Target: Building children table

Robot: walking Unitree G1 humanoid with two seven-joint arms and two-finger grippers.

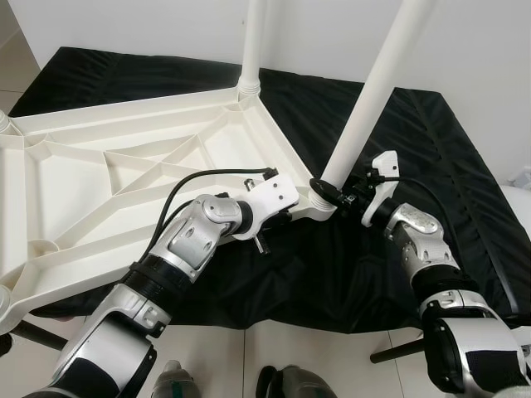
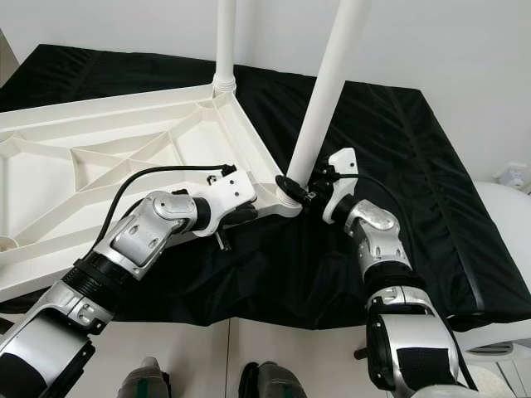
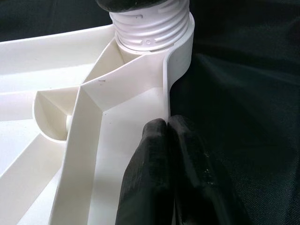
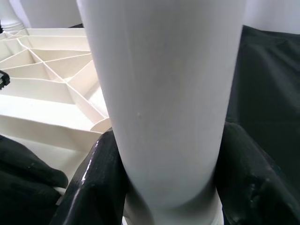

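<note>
A white plastic table top (image 1: 124, 166) lies upside down on a black cloth (image 1: 431, 166), its ribbed underside facing up. One white leg (image 1: 253, 41) stands in the far corner socket. A second white leg (image 1: 369, 91) leans in the near corner's threaded socket (image 3: 152, 26). My right gripper (image 1: 332, 192) is shut on this leg just above its base, with a black finger (image 4: 93, 173) on either side of it. My left gripper (image 1: 286, 217) is at the same corner, its fingers (image 3: 154, 159) pinched on the table top's rim wall.
The cloth covers a low platform against a white wall (image 1: 332, 33). Tiled floor (image 1: 274, 348) runs along the near side, with dark rods at the lower left (image 1: 33, 332) and lower right (image 1: 398, 350). A white object (image 1: 516, 199) sits at the far right.
</note>
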